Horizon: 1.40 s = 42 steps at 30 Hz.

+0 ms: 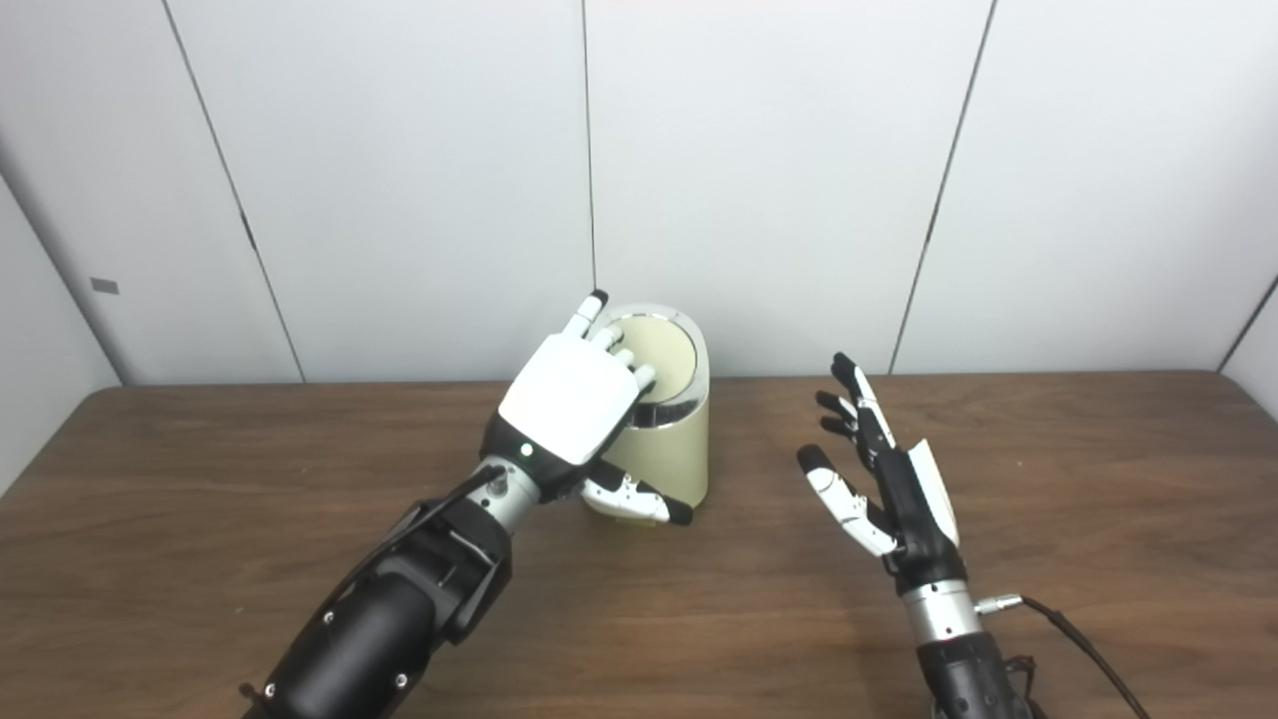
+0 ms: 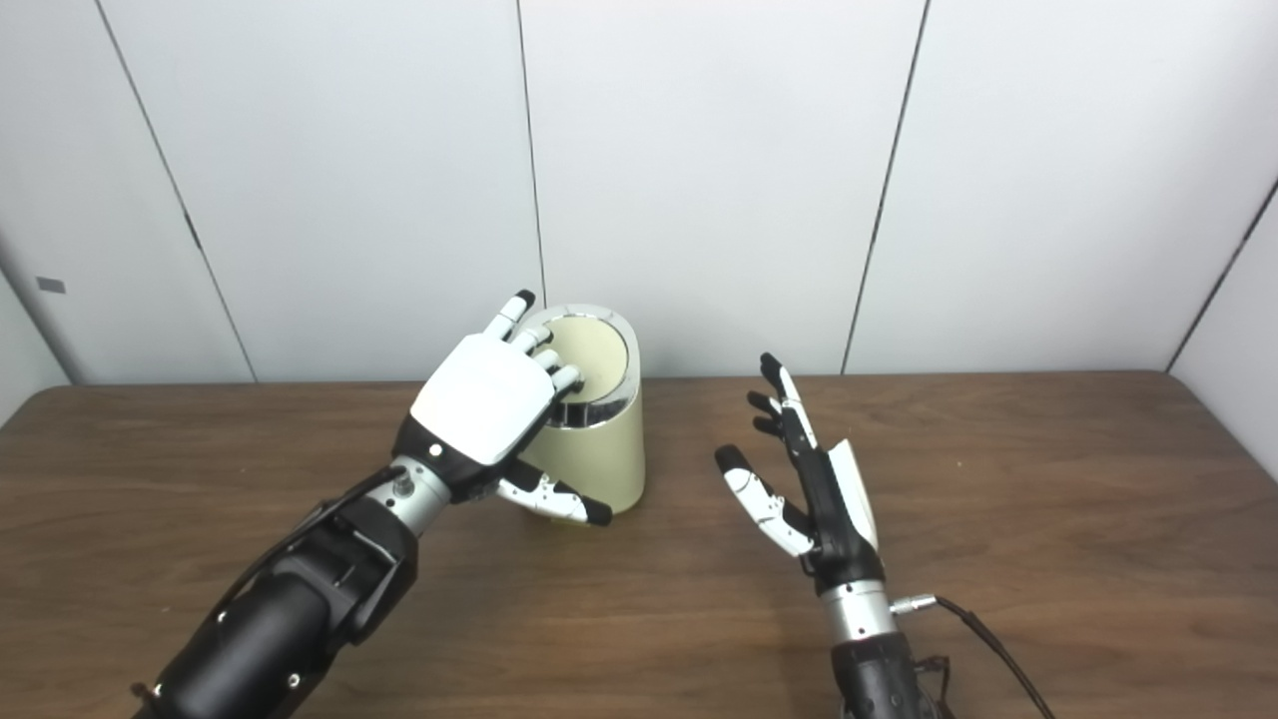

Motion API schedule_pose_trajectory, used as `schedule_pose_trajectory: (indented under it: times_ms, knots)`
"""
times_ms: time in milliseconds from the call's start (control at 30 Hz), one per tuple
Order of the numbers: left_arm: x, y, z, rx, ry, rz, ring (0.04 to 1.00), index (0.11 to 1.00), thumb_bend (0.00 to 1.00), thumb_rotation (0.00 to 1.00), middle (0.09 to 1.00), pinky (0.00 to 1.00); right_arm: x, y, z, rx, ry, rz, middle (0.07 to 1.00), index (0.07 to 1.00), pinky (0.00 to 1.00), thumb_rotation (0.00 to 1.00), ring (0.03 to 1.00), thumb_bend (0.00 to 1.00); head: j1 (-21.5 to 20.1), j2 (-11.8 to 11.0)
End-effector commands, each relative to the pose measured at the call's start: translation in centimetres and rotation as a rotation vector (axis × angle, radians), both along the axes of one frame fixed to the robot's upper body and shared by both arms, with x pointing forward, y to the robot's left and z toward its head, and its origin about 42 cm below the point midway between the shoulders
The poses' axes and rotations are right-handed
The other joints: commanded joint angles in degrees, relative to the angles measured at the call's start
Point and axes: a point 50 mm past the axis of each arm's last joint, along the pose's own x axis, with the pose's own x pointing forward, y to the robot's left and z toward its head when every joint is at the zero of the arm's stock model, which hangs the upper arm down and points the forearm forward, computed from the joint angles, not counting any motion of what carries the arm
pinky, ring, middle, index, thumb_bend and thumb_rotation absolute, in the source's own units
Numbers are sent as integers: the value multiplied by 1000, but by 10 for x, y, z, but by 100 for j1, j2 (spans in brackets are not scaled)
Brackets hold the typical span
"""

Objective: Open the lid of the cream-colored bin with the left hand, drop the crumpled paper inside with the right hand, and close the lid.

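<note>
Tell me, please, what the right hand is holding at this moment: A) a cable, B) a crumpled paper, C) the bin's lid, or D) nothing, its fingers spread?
D: the right hand hangs over the table with fingers apart and an empty palm, beside the cream-colored bin.

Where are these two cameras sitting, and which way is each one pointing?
Left eye view: on the robot's head, looking down and forward at the brown wooden table; both arms enter from below, the left hand on the cream-colored cylindrical bin.
Right eye view: beside it, slightly rightward, so the bin sits further left in the picture; the right hand is open, holding nothing.
Shared: table, bin, both hands, white panelled wall.
</note>
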Motion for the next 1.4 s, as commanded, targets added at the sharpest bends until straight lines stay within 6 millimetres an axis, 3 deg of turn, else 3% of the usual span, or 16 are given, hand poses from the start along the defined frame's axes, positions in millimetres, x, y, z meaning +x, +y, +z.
schedule_pose_trajectory:
  times_ms: [0,200,400,900,1167,1367]
  knots:
    - [-5,11,-47,109,199,-4,814,657,987,1000,667,1000,-7,5,-13,16,22,5,969,973,815,760,887,258,-5,-2]
    - [-5,13,-71,122,246,-16,799,636,1000,1000,637,1000,-8,6,-13,16,36,8,969,978,826,788,894,269,-7,-19]
    - [-2,16,-77,102,252,-20,803,632,1000,982,633,1000,-9,7,-12,12,45,7,969,975,814,778,886,251,3,-34]
    - [4,16,-50,89,230,-18,821,642,986,1000,670,1000,-4,10,-16,14,45,24,979,981,827,767,899,244,16,-126]
    - [14,17,-29,17,114,20,839,693,977,980,702,1000,-4,12,-16,30,52,25,980,981,815,751,892,237,9,-165]
    - [25,14,-7,-28,29,62,910,770,953,952,779,1000,-4,14,-16,17,47,29,978,978,811,754,893,245,6,-180]
